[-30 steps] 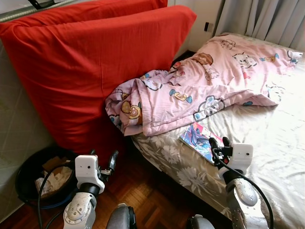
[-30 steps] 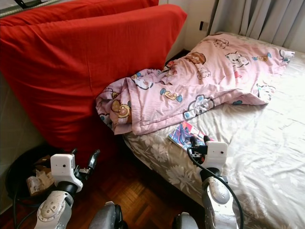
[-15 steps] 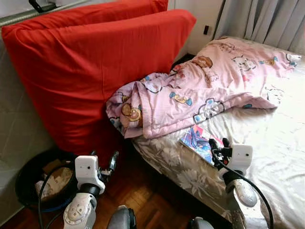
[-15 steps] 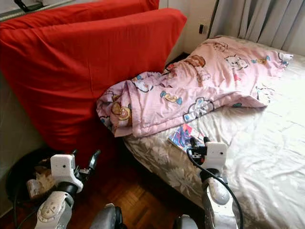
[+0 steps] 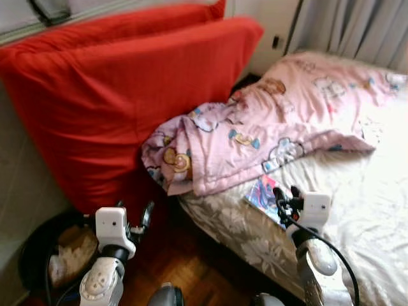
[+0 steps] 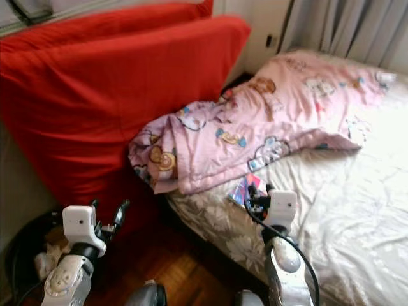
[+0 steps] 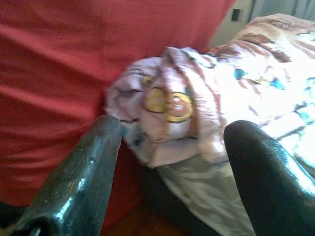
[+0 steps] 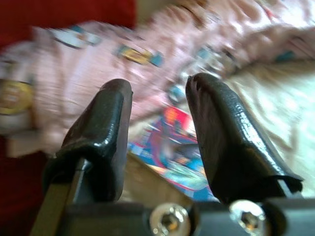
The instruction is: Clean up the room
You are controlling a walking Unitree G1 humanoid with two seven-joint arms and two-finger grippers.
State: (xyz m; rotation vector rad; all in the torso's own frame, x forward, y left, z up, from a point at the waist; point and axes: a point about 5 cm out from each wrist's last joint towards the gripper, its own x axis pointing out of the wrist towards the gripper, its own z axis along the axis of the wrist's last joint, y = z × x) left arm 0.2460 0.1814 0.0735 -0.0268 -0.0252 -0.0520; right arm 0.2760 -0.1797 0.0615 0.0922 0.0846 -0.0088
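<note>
The right hand [image 5: 285,195], empty and parted, hovers at the bed [image 5: 357,191] edge; next it must reach the booklet [image 5: 262,192].

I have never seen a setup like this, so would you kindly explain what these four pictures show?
A humanoid robot stands at a bed. Two pictures come from cameras in its head, looking down at its silver arms. The other two come from wrist cameras looking along each gripper's black fingers. The left gripper is open, over the floor near a red cushion. The right gripper is open too, above a colourful book lying beside a pink quilt. Neither holds anything.
</note>
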